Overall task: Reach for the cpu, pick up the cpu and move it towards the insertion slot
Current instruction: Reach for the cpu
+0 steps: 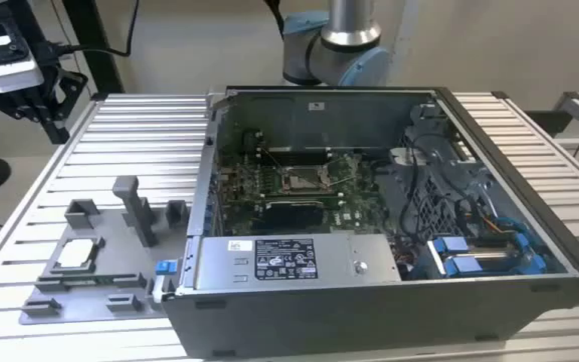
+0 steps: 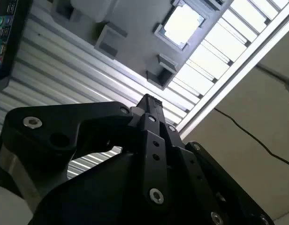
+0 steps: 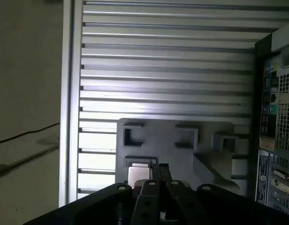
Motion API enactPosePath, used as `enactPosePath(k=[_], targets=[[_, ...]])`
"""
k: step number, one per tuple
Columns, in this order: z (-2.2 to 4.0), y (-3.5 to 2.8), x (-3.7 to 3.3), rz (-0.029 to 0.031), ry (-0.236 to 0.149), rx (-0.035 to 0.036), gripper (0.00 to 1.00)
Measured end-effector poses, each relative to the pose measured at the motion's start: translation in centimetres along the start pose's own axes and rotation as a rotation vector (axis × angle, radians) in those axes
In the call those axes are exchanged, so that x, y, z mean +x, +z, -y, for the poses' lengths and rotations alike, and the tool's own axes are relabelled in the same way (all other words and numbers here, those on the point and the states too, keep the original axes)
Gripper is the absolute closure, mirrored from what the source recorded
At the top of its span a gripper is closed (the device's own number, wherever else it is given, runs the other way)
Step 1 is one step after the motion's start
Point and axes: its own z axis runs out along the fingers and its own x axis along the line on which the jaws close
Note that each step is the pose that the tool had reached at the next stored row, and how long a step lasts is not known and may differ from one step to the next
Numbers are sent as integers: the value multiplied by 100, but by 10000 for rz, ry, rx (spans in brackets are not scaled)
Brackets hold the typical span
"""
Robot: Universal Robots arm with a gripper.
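The cpu [image 1: 76, 255] is a small silvery-white square lying in a recess of the grey fixture plate [image 1: 99, 302] on the exterior view's left, to the left of the computer case. It also shows in both wrist views, bright cpu [image 2: 182, 23] far beyond the fingertips, and cpu [image 3: 137, 172] partly behind them. My gripper [image 1: 53, 121] hangs high over the table's far corner on the exterior view's left, well away from the cpu, its black fingers [image 2: 151, 105] pressed together with nothing between them. The insertion slot [image 1: 303, 178] sits in the green motherboard inside the open case.
The open computer case [image 1: 390, 302] fills the table's middle, with cables and blue parts on the exterior view's right side. Grey upright blocks [image 1: 133, 207] stand on the fixture plate near the cpu. The ribbed metal table [image 1: 139, 143] lies between gripper and fixture. The arm's base [image 1: 335, 45] rises behind the case.
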Motion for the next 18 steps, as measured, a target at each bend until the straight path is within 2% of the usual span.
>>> enactPosePath(k=[13,15,18], targets=[[4,0,11,-1,0,1,100],[26,-1,22,-1,1,0,100],[94,-3,29,0,0,0,100]])
